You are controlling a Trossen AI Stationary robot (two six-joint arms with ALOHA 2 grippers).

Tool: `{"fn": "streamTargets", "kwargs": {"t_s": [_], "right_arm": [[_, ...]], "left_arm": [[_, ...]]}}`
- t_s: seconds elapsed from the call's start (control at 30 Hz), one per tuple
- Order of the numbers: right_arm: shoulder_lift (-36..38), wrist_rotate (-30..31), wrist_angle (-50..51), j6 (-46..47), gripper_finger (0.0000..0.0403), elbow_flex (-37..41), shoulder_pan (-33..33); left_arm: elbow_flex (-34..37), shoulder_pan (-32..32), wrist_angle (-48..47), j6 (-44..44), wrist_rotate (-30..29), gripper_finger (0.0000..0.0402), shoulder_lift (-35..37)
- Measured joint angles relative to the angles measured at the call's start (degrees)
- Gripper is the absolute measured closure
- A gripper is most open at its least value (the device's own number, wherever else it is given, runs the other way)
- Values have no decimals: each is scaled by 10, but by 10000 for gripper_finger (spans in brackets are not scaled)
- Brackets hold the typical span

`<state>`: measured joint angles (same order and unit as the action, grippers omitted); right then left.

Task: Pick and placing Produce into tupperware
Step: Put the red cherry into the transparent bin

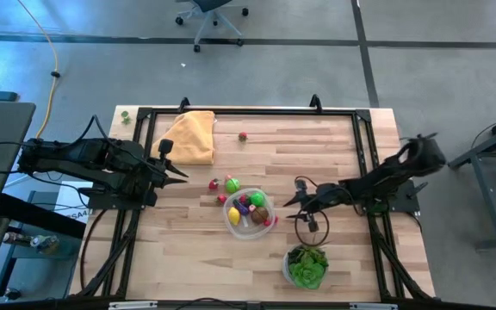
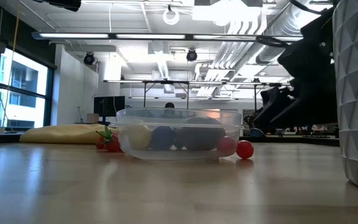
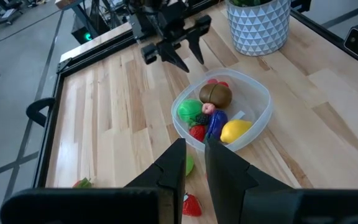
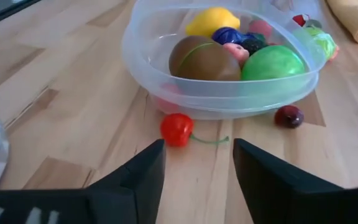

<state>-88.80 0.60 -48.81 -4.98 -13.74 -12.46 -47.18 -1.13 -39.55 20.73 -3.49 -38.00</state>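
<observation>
A wooden table [image 1: 334, 164] is seen from above, with a dark robot arm at each side. Near the middle of the table, toward the near edge, sits the tupperware [image 1: 248, 213], a round, clear, shallow container. Inside it lie several pieces of toy produce: a yellow lemon [image 4: 213, 20], a brown piece [image 4: 202, 59], a bright green ball [image 4: 273, 63], a blue-purple piece [image 3: 216, 121] and some small red ones.

More produce lies loose on the table. A red cherry [image 4: 177, 129] with a thin green stem rests just outside the container wall, on the side facing the right arm. A dark red berry [image 4: 289, 116] lies near it, also just beside the wall. On the container's far-left side sit a green piece [image 1: 232, 184] and small red pieces [image 1: 214, 183]. One more small red piece [image 1: 243, 136] lies alone near the far edge.

The right gripper [image 4: 196, 168] hangs low over the table just beside the container, its fingers spread apart and empty, with the cherry ahead of the gap. The left gripper [image 3: 192, 165] waits near the left edge, its fingers pressed nearly together, holding nothing.

A folded yellow cloth [image 1: 190, 136] lies at the far-left corner. A white pot with a green plant [image 1: 306, 266] stands at the near edge, right of centre.
</observation>
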Motion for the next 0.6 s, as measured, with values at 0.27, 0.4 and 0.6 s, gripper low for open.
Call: {"fn": "streamTargets", "kwargs": {"t_s": [0.27,0.4,0.6], "right_arm": [[-108,-10,-114,17,187,-18,0],[-140,-26,-111,4,179,-45,0],[-160,-57,-103,0,179,-65,0]], "left_arm": [[0,0,0,0,0,350,0],[0,0,0,0,0,350,0],[0,0,0,0,0,350,0]]}}
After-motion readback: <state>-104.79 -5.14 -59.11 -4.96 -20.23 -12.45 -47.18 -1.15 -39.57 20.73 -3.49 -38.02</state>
